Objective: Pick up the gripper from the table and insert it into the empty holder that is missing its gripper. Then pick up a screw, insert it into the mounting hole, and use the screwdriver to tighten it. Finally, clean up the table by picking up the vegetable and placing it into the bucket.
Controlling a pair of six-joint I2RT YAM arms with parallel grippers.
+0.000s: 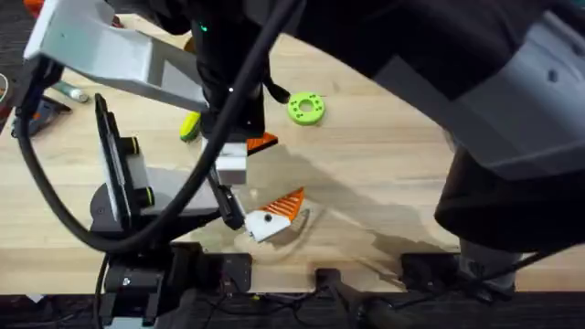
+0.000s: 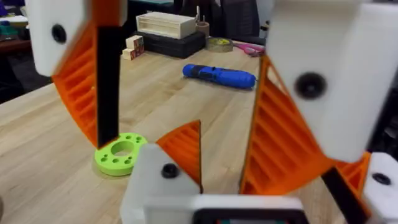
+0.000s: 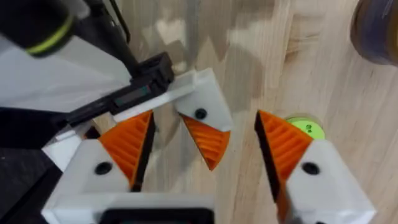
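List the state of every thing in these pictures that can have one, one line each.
left gripper: open
right gripper: open
orange finger piece: seated on the holder, unheld, between the right gripper's fingers
holder: carrying the finger piece
screwdriver: lying on its side, unheld
vegetable: lying loose, unheld
green ring: lying flat

Table [image 1: 384, 155]: light wooden planks spanning the frame.
On it, upper centre: green ring-shaped disc [image 1: 306, 108].
On it, left of the disc: yellow vegetable [image 1: 189, 126].
On it, far side in left wrist view: blue screwdriver [image 2: 219, 76].
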